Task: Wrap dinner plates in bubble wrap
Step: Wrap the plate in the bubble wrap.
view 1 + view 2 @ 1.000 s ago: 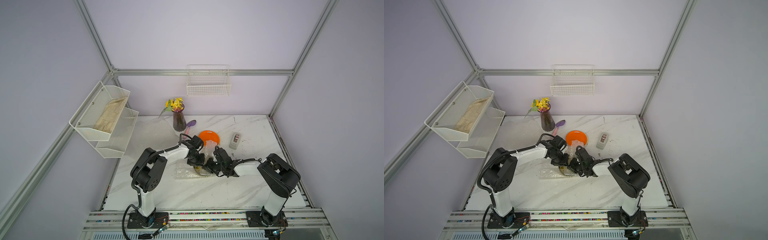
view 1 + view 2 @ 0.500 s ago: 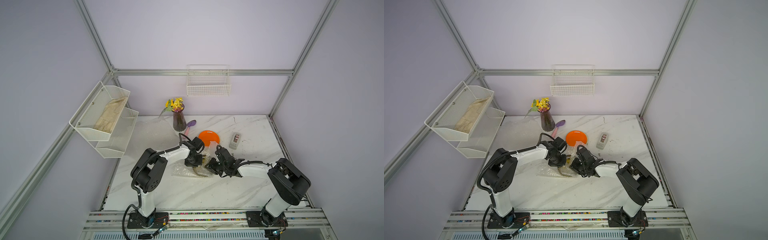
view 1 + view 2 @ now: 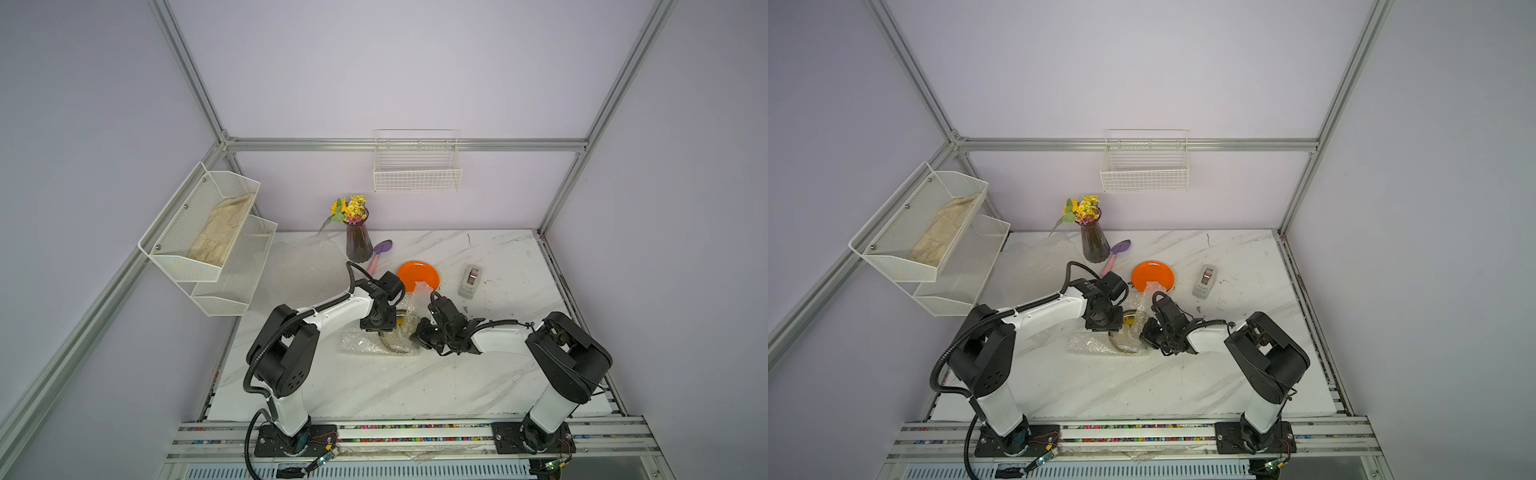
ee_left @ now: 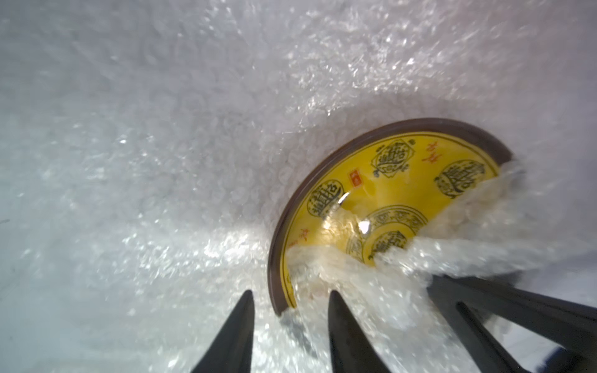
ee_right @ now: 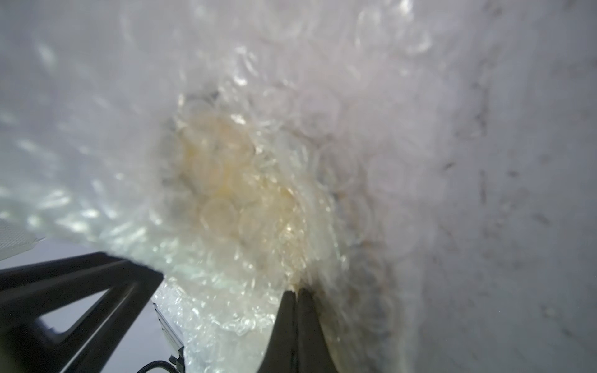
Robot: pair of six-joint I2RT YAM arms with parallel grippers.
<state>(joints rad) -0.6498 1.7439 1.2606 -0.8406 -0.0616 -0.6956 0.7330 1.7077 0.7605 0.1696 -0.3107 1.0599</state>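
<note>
Left wrist view gives you the best reading of progress: the round yellow plate with dark ornamental stamps (image 4: 387,193) lies on the clear crinkly bubble wrap sheet (image 4: 161,145), and one flap of that sheet is drawn across part of its face. A good half of the yellow, with its dark rim, is bare. Your left jaws stand spread, one tip on either side of the plate's rim where the flap's edge meets it, pinching nothing that I can see. Your right jaws are pressed together. In the right wrist view the wrap hangs straight off their tips, so I judge they pinch the flap. In both top views this bundle sits in the middle of the white marbled bench (image 3: 374,386).

So the first plate is part-covered at most — I'd say the other sides need folding over before it counts as wrapped. Just beyond it the plain bright orange round plate (image 3: 415,275) lies bare, with a raised edge of wrap overlapping its near rim; I can't tell whether they touch. The small grey tape dispenser (image 3: 471,281) stands near it, untouched. Farther back, beside the dark ribbed vase of yellow flowers (image 3: 358,245), a second flat sheet of clear bubble wrap (image 3: 305,266) lies unused. No third plate shows in any view.
</note>
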